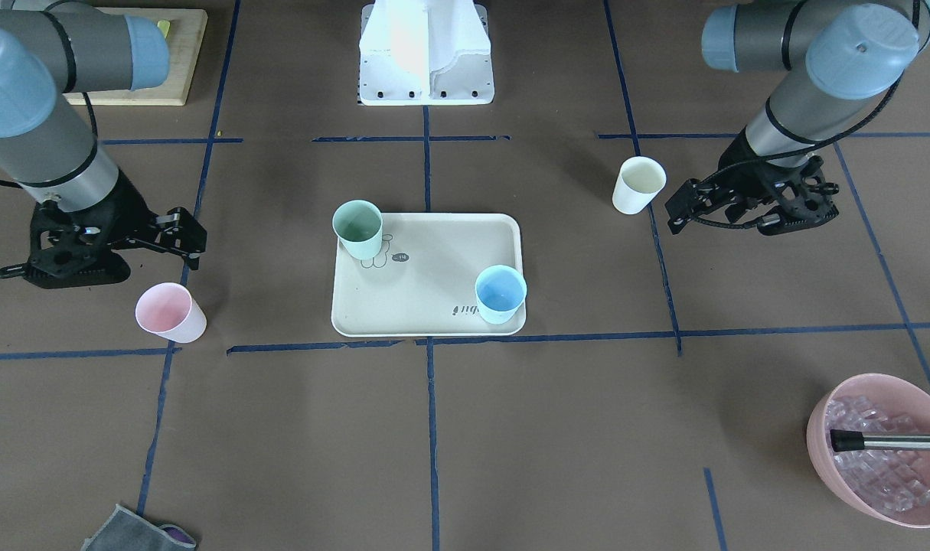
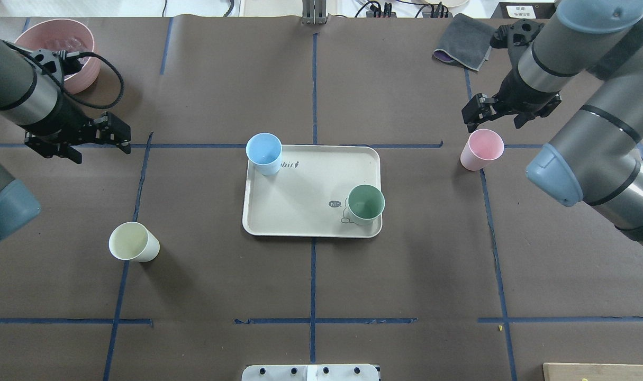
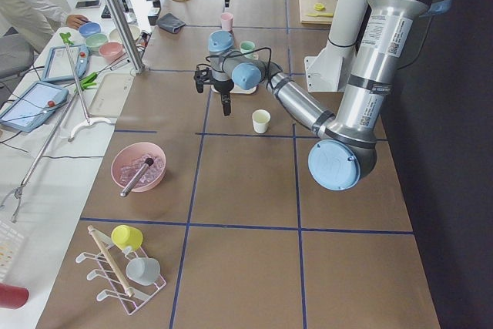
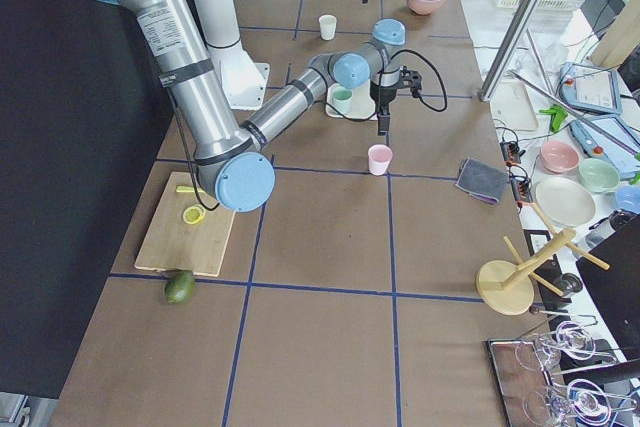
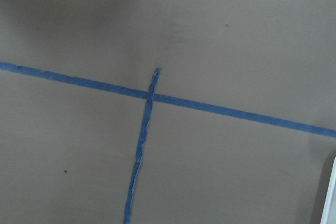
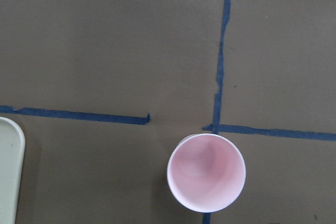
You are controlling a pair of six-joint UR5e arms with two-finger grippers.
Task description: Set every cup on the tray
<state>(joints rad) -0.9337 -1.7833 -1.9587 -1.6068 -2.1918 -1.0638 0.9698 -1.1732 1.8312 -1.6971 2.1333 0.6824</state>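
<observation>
The beige tray [image 2: 305, 201] lies mid-table and also shows in the front view [image 1: 426, 291]. The green cup [image 2: 365, 203] and the light blue cup [image 2: 264, 153] stand upright on it at opposite corners. The pink cup [image 2: 481, 150] stands on the table right of the tray, just below my right gripper [image 2: 469, 115], which is open and empty. It fills the lower right wrist view [image 6: 206, 172]. The cream-white cup [image 2: 133, 242] stands on the table to the left. My left gripper [image 2: 121, 135] is open and empty, apart from that cup and farther back.
A pink bowl [image 2: 85, 79] of ice cubes sits at the far left corner behind my left arm. A grey cloth [image 2: 461, 47] lies far right. A wooden cutting board [image 1: 151, 69] lies near the robot's base [image 1: 426, 53]. Blue tape lines cross the brown table.
</observation>
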